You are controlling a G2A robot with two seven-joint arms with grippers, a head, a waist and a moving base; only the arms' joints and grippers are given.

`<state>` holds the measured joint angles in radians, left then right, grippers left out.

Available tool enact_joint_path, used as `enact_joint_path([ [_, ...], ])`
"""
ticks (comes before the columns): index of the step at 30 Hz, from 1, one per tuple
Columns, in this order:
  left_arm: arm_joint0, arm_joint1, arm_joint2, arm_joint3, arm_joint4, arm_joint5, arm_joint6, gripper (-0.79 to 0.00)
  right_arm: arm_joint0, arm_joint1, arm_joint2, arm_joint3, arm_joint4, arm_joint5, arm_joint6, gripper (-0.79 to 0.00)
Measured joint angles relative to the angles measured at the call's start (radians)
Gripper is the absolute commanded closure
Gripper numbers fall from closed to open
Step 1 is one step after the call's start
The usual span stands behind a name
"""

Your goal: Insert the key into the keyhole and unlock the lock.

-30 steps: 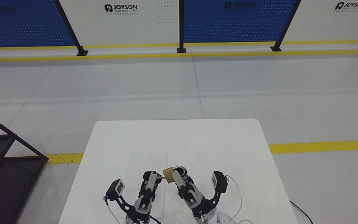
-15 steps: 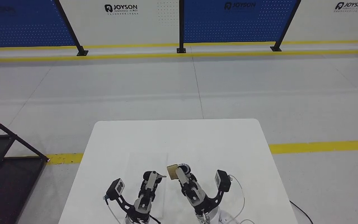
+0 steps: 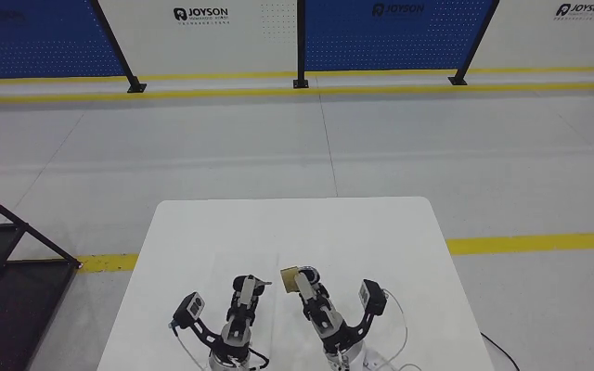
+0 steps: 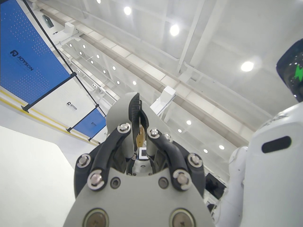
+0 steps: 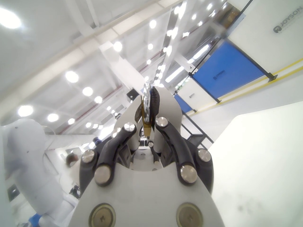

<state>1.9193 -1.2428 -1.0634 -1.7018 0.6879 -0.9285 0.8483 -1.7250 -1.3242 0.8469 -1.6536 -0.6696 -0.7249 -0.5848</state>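
The left hand [image 3: 249, 282] and right hand [image 3: 303, 281] sit side by side above the near edge of the tabletop [image 3: 371, 241], about midway along it. The key [image 4: 140, 135] is in the left hand and the lock [image 3: 290, 275] in the right, near each other but apart.

We are in a big industrial hall, a factory or test floor. Beyond the white table [image 3: 278, 232] we see a wide pale floor [image 3: 325, 148] crossed by yellow lines [image 3: 232, 91] and fenced by blue and white partition panels [image 3: 390, 32]. High above the table runs a girdered ceiling [image 4: 213, 12] with rows of round lamps [image 4: 174, 29].
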Motion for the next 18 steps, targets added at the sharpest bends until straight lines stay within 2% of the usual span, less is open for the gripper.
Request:
enact_joint_path([
  [9,-0.019,-0.056,0.066,-0.019,0.025,0.081,0.124,0.0,0.026,-0.017,-0.028,0.015,-0.044,0.014,-0.131,0.0],
  [18,-0.046,-0.091,0.079,0.026,0.081,0.1,0.144,0.0,0.054,-0.019,-0.053,0.046,-0.086,0.027,-0.2,0.0],
])
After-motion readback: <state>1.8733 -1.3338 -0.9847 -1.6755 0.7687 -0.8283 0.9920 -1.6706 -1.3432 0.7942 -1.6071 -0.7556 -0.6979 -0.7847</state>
